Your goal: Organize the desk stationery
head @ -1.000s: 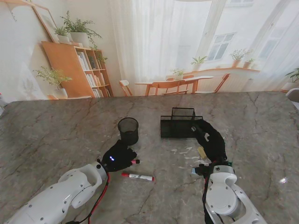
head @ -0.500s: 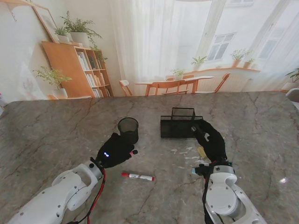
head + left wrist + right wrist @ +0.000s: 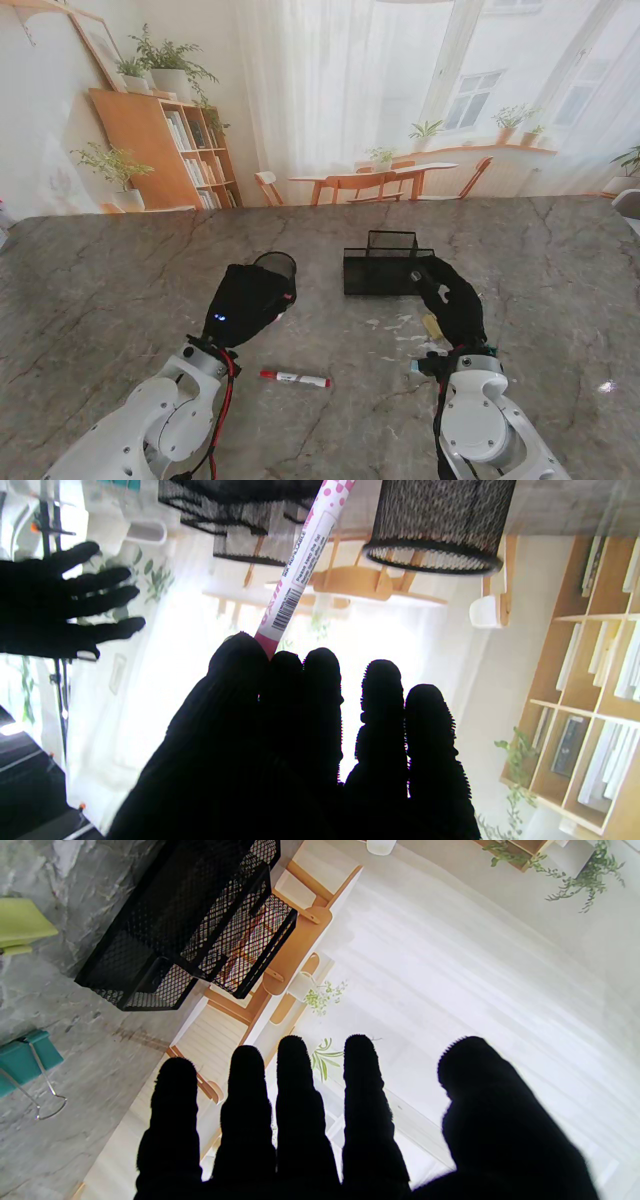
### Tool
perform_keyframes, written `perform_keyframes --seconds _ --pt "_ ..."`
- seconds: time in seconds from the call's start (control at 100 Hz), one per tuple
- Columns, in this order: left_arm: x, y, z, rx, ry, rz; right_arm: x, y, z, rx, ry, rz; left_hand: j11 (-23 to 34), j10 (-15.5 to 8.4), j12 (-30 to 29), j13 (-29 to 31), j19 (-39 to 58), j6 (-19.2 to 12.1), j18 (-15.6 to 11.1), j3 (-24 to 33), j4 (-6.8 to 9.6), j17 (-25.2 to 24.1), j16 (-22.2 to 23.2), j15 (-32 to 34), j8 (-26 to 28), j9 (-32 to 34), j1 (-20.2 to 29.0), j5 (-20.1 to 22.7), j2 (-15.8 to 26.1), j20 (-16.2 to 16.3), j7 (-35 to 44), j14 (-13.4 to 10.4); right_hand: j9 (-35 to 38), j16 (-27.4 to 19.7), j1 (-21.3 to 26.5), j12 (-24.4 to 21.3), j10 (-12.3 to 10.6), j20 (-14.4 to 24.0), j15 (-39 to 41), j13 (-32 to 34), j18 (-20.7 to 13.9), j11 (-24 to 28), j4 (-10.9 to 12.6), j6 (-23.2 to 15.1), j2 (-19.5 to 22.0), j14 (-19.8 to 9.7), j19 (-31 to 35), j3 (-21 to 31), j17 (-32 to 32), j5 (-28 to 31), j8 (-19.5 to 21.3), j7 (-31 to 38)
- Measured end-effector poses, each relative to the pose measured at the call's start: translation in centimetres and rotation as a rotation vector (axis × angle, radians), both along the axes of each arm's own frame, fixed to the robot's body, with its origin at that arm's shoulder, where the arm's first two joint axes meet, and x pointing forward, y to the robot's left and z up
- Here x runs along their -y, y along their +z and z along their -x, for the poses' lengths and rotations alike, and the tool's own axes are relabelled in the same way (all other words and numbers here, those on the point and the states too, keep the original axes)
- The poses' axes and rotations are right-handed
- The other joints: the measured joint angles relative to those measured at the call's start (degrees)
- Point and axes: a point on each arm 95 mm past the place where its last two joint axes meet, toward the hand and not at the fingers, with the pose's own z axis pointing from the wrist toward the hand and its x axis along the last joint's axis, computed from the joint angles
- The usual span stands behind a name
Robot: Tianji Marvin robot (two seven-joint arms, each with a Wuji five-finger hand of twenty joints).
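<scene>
Pink marker [image 3: 300,565] is pinched in the left hand [image 3: 248,300], raised beside the round mesh cup [image 3: 277,268] near the table's [image 3: 120,290] middle. Right hand [image 3: 452,298] hovers with fingers spread by the mesh organizer [image 3: 378,270]; a red marker [image 3: 295,378] lies nearer me.

Stationery and holders on the worktop

Pink marker [image 3: 300,565] held aloft beside round mesh cup [image 3: 276,268]; red-capped marker [image 3: 295,378] lies flat; mesh organizer [image 3: 380,268] upright.

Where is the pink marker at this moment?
The pink marker is held in the left hand, left of centre in the stand view, raised beside the round mesh pen cup.
</scene>
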Motion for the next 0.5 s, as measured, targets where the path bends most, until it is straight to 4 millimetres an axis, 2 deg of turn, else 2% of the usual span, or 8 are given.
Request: perform_keyframes --seconds 0.22,0.5 --pt "-0.2 2.2 -0.9 0.067 0.012 0.022 0.0 0.0 0.0 0.001 -0.003 0.002 0.0 -0.5 0.0 -0.2 0.0 -0.6 0.0 -0.8 0.0 0.0 0.1 0.0 0.0 0.0 0.0 0.0 0.0 0.0 0.6 0.0 0.0 0.0 0.0 0.0 0.0 0.0 0.1 0.0 0.0 0.0 0.0 0.0 0.0 0.0 0.0 0.0 0.0 0.0 0.0 0.0" --pt "-1.2 4.9 -4.2 0.097 0.05 0.062 0.1 0.0 0.1 0.003 -0.004 0.006 0.0 -0.5 0.0 -0.5 0.0 -0.6 0.0 -1.5 0.0 0.0 0.4 0.0 0.0 0.0 0.1 0.1 0.0 0.7 0.7 0.0 0.0 0.0 0.0 0.0 0.0 0.0 0.1 0.0 0.0 0.0 0.0 0.0 0.0 0.0 0.0 0.0 0.0 0.0 0.0 0.0"
